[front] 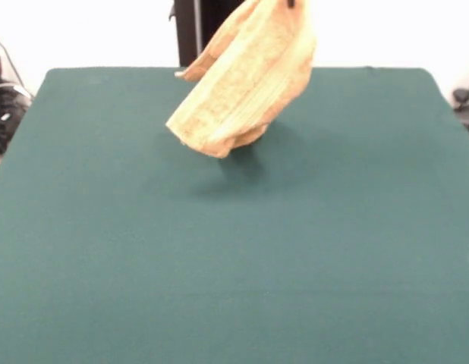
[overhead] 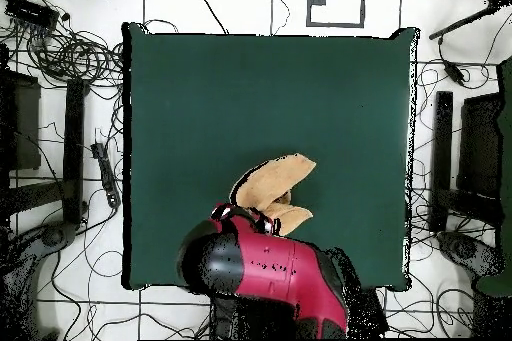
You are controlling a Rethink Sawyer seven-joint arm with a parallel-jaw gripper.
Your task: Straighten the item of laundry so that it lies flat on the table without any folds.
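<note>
The orange-yellow towel (front: 250,76) hangs bunched and folded from the top edge of the front view, over the far middle of the dark green table (front: 143,265). Its lower end is close above its shadow; I cannot tell whether it touches the cloth. Only a dark tip of my gripper (front: 290,4) shows at the top of the towel, shut on it. In the overhead view the towel (overhead: 275,182) sticks out from under my red and black arm (overhead: 270,267), near the table's (overhead: 200,107) edge on the robot's side. No tag is visible.
The dark pedestal (front: 196,30) stands behind the table's far edge. In the overhead view, cables (overhead: 60,57) and dark stands (overhead: 470,157) lie on the floor on both sides of the table.
</note>
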